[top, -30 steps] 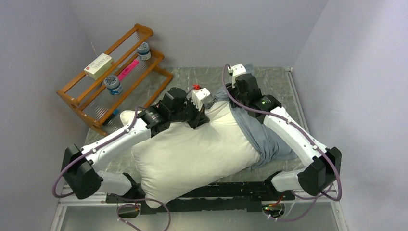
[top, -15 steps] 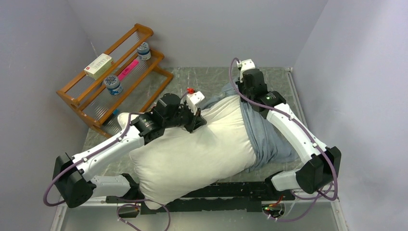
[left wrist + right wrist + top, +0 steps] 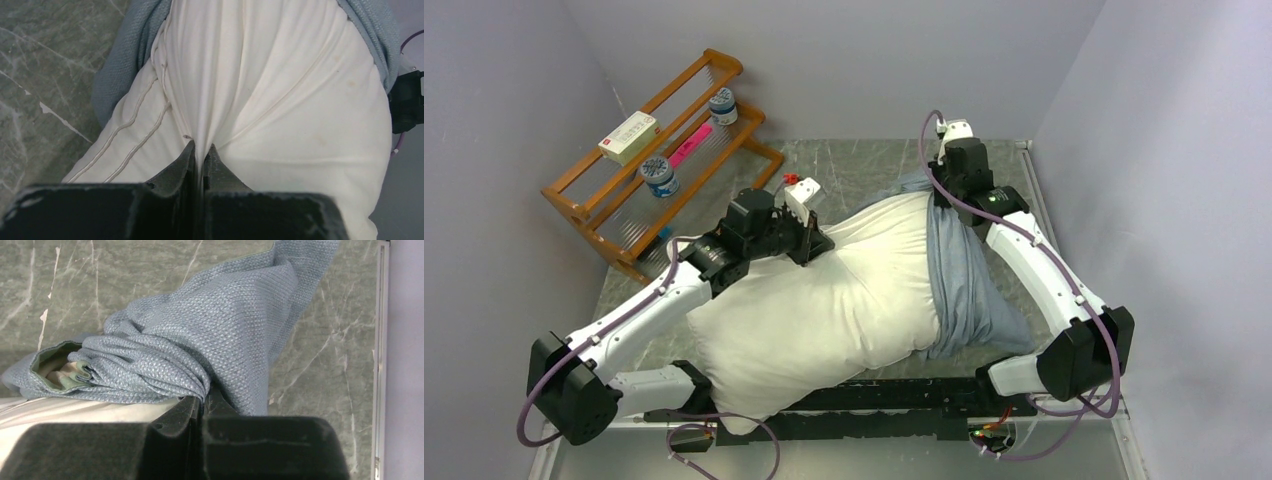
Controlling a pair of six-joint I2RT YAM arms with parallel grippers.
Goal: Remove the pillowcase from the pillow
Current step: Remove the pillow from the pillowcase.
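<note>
The pillowcase (image 3: 961,290), seemingly limp and light, bunches round the right-edge end of the plump pillow (image 3: 824,300), right gripper (image 3: 205,399) clamped on its gathers, left gripper (image 3: 200,150) pinching a pillow fold as anchor.

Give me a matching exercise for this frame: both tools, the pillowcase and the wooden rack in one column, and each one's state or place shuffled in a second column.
Column one:
1. left tool
2. right tool
3. pillowcase
4. wooden rack

Column two:
A. standing at the far left
B. shut on a fold of the white pillow
C. shut on blue-grey cloth
D. bunched over the pillow's right end

Pairs: 1-B, 2-C, 3-D, 4-A
</note>
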